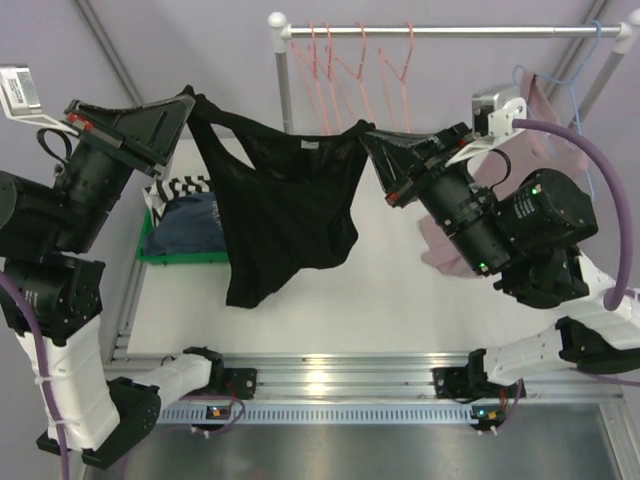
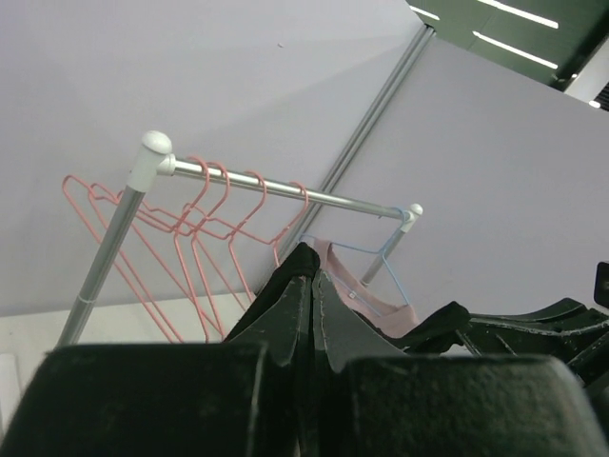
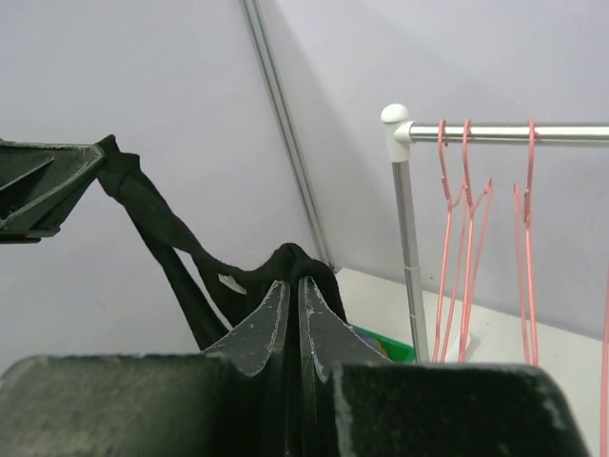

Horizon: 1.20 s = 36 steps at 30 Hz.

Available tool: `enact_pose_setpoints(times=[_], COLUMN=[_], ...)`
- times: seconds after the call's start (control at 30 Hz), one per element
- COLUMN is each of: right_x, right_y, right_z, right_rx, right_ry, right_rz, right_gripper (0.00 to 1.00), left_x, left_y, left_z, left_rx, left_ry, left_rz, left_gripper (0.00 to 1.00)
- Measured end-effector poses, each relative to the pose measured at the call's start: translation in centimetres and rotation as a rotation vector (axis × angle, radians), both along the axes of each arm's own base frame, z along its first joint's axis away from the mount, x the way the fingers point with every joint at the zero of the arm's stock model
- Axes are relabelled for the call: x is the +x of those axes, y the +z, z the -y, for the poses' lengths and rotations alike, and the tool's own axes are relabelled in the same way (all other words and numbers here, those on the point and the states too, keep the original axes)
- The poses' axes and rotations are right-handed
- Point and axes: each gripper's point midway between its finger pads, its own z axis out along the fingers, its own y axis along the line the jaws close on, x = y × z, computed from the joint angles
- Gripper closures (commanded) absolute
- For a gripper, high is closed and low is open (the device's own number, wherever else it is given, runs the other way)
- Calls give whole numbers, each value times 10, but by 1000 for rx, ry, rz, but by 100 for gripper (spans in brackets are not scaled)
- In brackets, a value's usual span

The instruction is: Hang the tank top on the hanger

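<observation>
The black tank top (image 1: 280, 215) hangs in the air above the table, stretched between my two grippers. My left gripper (image 1: 187, 97) is shut on one shoulder strap at the upper left; the strap fabric shows at its tips in the left wrist view (image 2: 306, 257). My right gripper (image 1: 367, 136) is shut on the other strap; the strap fabric shows at its tips in the right wrist view (image 3: 295, 262). Several salmon-pink wire hangers (image 1: 345, 70) hang from the rack rail behind the top; they also show in the left wrist view (image 2: 205, 238) and in the right wrist view (image 3: 457, 219).
A metal clothes rack (image 1: 450, 31) stands at the back. A light blue hanger (image 1: 545, 85) holds a dusty-pink top (image 1: 545, 110) at its right end. A green bin (image 1: 185, 250) with a dark blue shirt (image 1: 190, 220) sits at the left.
</observation>
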Motion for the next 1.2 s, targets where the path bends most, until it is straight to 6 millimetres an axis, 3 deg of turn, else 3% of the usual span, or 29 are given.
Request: enact_pose_setpoints(times=[0.4, 0.5, 0.63, 0.77, 0.9, 1.07, 1.2], right_x=[-2, -2, -1, -2, -6, -15, -25], right_y=[30, 28, 4, -48, -124, -260, -357], right_z=[30, 31, 28, 25, 24, 24, 31], right_rx=[2, -7, -54, -107, -148, -247, -332], right_ry=[-24, -27, -25, -6, 19, 17, -9], right_rz=[44, 44, 21, -62, -203, -443, -608], right_gripper=[100, 100, 100, 100, 100, 100, 100], left_x=[1, 5, 15, 25, 30, 28, 19], left_y=[16, 5, -32, -93, -165, -274, -354], left_z=[14, 16, 20, 23, 25, 27, 30], left_rx=[-49, -51, -40, -24, -7, 17, 15], left_ry=[-94, -102, -110, -111, -114, -118, -145], left_rz=[42, 22, -55, -174, -313, -515, -664], left_gripper=[100, 100, 100, 100, 100, 100, 100])
